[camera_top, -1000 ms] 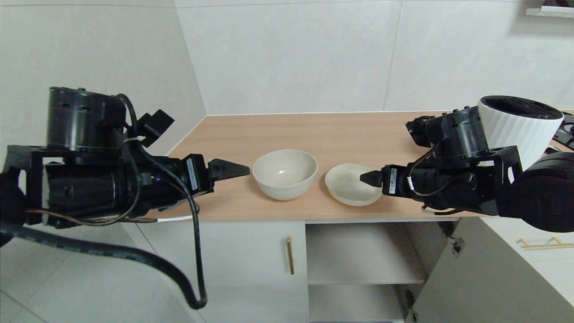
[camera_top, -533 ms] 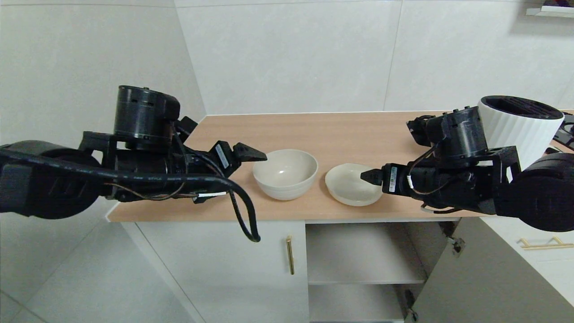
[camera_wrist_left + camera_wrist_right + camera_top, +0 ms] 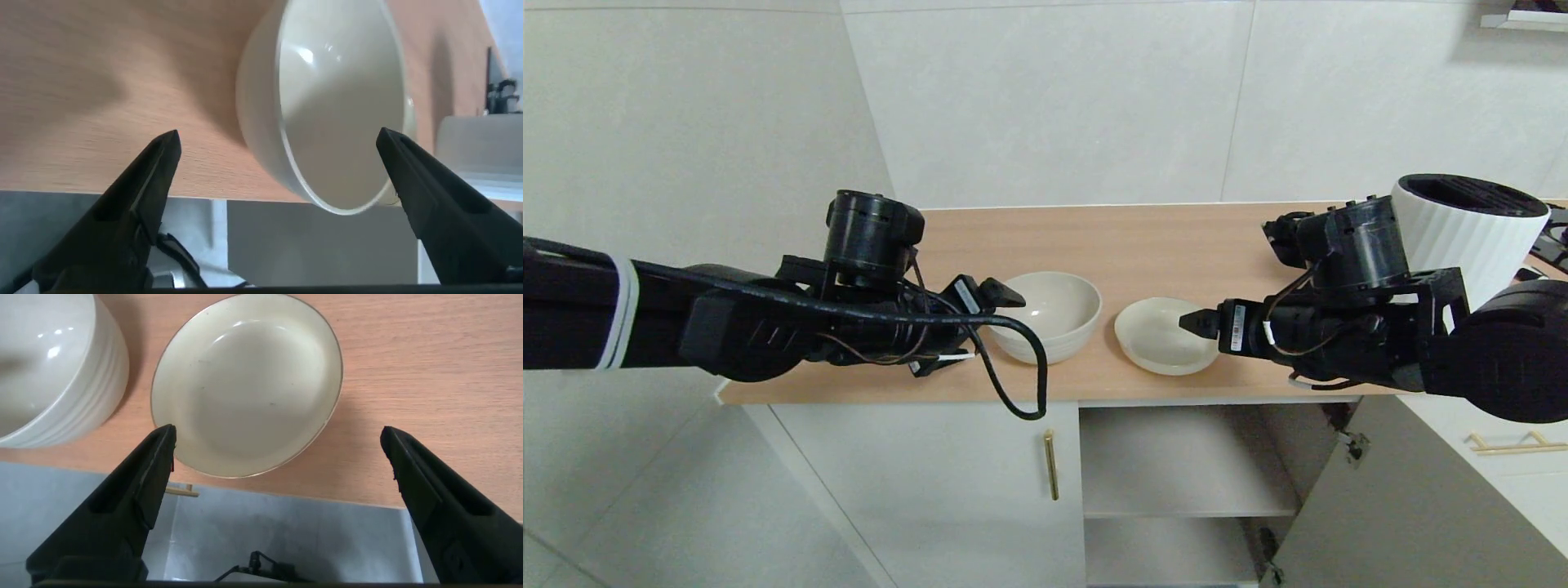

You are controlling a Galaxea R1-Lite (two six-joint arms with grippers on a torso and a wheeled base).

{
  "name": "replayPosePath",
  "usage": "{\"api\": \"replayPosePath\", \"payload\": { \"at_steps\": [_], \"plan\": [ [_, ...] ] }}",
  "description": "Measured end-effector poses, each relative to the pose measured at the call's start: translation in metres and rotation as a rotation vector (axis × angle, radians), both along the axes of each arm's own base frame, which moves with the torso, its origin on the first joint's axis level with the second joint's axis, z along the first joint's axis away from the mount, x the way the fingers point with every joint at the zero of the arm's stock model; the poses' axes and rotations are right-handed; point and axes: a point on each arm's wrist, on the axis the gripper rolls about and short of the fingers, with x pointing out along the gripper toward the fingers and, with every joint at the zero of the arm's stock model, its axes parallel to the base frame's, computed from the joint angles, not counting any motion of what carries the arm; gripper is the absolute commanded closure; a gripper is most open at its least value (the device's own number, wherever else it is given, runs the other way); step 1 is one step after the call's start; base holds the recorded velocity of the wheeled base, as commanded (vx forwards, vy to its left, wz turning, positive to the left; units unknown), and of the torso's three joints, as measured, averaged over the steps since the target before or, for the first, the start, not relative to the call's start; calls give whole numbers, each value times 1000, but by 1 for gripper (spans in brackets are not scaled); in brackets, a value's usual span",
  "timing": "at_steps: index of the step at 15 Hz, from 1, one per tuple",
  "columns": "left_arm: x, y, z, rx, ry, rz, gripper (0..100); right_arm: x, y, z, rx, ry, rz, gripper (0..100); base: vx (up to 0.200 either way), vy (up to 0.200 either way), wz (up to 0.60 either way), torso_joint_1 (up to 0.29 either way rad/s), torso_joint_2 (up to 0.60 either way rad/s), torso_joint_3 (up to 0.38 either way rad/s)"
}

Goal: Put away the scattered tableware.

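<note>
Grasp approach, seemingly: left gripper [image 3: 278, 140], wide open and empty, at the deep bowl's [image 3: 1045, 314] rim on the desk [image 3: 1143, 237], right gripper [image 3: 278, 434] likewise open right of it; next, straddle the rim and close.

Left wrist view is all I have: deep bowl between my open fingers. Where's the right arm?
Observer: The right gripper is at the shallow dish, which sits on the counter just right of your deep bowl.
Operator: Is it open?
Observer: Yes. In the right wrist view its fingers stand wide apart on either side of the dish, and neither touches it.
Operator: Anywhere to stow them?
Observer: The cabinet under the counter, below the dish, has its door swung open and a shelf showing inside.
</note>
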Motion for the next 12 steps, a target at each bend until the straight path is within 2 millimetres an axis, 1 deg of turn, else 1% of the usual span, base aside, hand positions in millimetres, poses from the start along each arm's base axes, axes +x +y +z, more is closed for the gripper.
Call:
{"api": "replayPosePath", "payload": {
  "at_steps": [3,4,12],
  "plan": [
    [4,-2,-7,7,18,-1,0,0,0,0,-1,1,0,0,0,0,0,0,0,0],
    [4,-3,-9,9,21,-2,100,0,0,0,-1,2,-1,0,0,0,0,0,0,0],
    [6,-5,-13,15,30,-2,100,0,0,0,6,2,-3,0,0,0,0,0,0,0]
  ]
}}
